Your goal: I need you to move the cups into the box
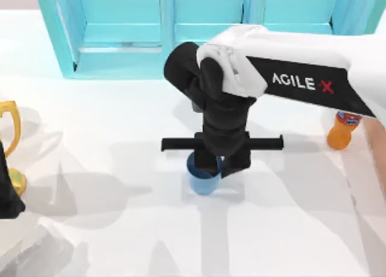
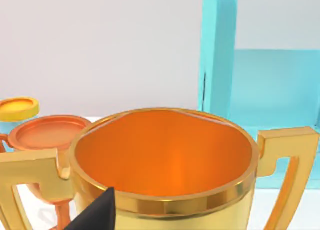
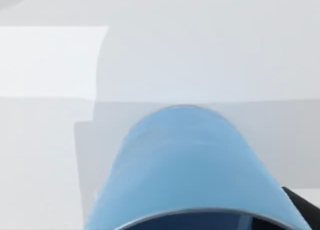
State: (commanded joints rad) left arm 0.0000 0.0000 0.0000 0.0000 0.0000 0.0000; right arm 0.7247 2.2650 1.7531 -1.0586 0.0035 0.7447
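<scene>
Item: blue cup (image 1: 202, 179), small, handleless, plain light blue outside with a darker blue inside, standing upright on the white table (image 1: 120, 241) near its middle, in front of the turquoise cabinet (image 1: 120, 29) that runs along the table's far edge. In the right wrist view the cup (image 3: 185, 165) appears at close range as a smooth tapered wall with a thin pale rim; its base end is in sight, the rim partly cut off. Right gripper (image 1: 222, 166): black, reaching down from the white AgileX arm directly over the cup, its fingers at the cup's rim on the side toward the table's right; the arm's own body hides the fingertips from above, and the wrist view catches only a dark corner of one finger (image 3: 300, 205) beside the cup wall, so whether the fingers are clamped on the cup or released cannot be told. Left arm: parked at the table's left edge, a dark piece of it showing low in the top view; gripper state cannot be told, only a black tip showing in its wrist view. Other items: gold handled trophy (image 1: 11, 145) at the far left, cropped by the picture edge; orange bottle (image 1: 342, 131) at the right, partly covered by the right arm.
</scene>
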